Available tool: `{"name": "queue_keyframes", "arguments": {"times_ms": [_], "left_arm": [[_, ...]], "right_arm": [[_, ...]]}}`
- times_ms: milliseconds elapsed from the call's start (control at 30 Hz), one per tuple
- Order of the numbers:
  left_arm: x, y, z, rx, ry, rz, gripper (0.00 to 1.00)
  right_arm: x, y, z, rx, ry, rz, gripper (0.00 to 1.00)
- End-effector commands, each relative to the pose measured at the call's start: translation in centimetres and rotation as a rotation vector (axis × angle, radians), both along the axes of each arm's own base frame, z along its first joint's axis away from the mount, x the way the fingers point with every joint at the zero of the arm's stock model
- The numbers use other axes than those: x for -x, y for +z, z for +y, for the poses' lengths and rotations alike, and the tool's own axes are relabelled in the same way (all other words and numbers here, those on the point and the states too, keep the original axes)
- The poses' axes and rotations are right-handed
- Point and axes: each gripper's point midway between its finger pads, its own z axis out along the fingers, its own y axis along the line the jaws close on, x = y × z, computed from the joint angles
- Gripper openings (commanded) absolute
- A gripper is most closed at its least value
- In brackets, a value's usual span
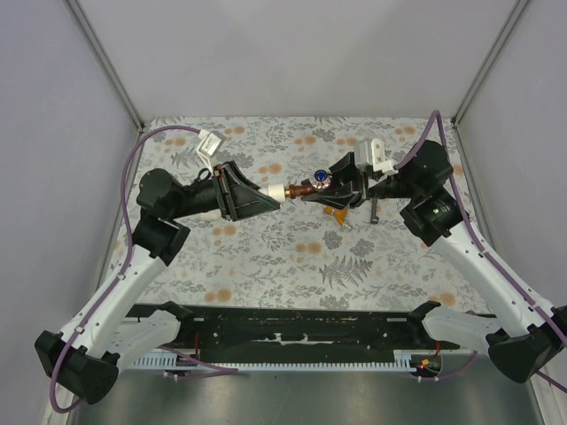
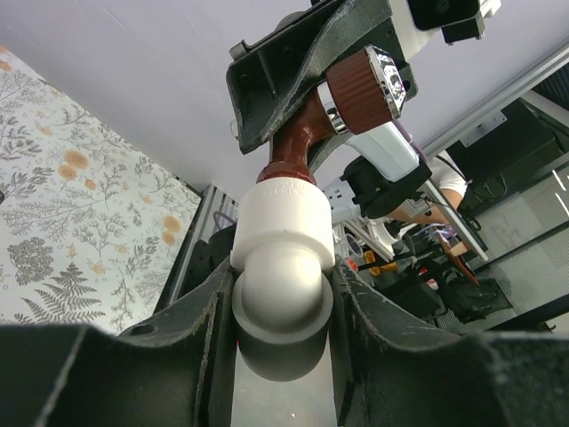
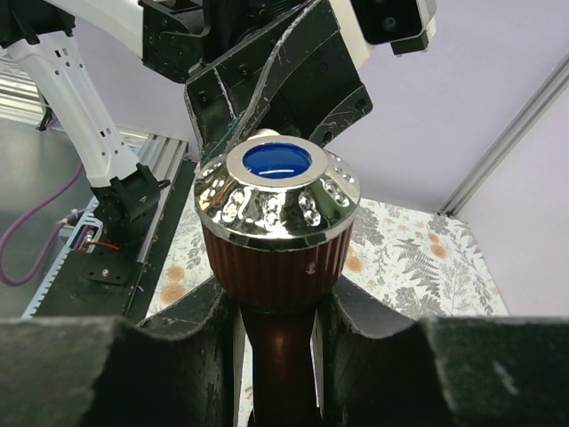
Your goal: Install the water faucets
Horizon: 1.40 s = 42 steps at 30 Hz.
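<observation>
the left gripper (image 2: 283,311) is clamped on a white elbow fitting (image 2: 283,240), jaws narrow around its rounded bend. the right gripper (image 3: 277,329) grips the reddish-brown faucet (image 3: 277,267) just under its chrome knob (image 3: 277,200). the faucet's end meets the fitting's open mouth, both held above the middle of the floral table (image 1: 266,257). an orange faucet (image 1: 337,213) lies beneath the right gripper, partly hidden.

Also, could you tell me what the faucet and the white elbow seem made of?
The faucet looks like glossy brown plastic, given its moulded ribs; its knob cap is mirror-bright, so chromed metal or plated plastic. The white elbow looks like smooth satin plastic, possibly PVC.
</observation>
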Motion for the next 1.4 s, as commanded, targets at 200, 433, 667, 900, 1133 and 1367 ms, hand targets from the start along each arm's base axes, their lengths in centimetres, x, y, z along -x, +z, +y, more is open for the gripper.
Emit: {"name": "queue_keyframes", "arguments": {"times_ms": [200, 433, 667, 900, 1133, 1367], "left_arm": [[2.1, 3.7, -0.1, 0.071, -0.057, -0.247, 0.02], [2.0, 3.2, -0.1, 0.042, -0.059, -0.346, 0.02], [1.2, 2.3, -0.3, -0.007, -0.037, -0.457, 0.02], [0.6, 0.7, -0.1, -0.117, -0.028, -0.648, 0.02], [0.4, 0.0, 0.2, -0.155, -0.014, -0.839, 0.02], [0.0, -0.4, 0.7, -0.201, 0.022, -0.973, 0.02]], "right_arm": [[-0.5, -1.5, 1.4, -0.01, -0.008, 0.211, 0.0], [-0.1, -1.7, 1.4, 0.005, -0.022, 0.305, 0.0], [-0.2, -2.1, 1.5, 0.009, -0.05, 0.438, 0.0], [-0.4, -2.7, 1.8, 0.018, -0.07, 0.602, 0.0], [-0.7, -3.4, 2.1, 0.0, -0.096, 0.772, 0.0], [-1.4, -5.1, 2.5, 0.001, -0.134, 0.977, 0.0]]}}
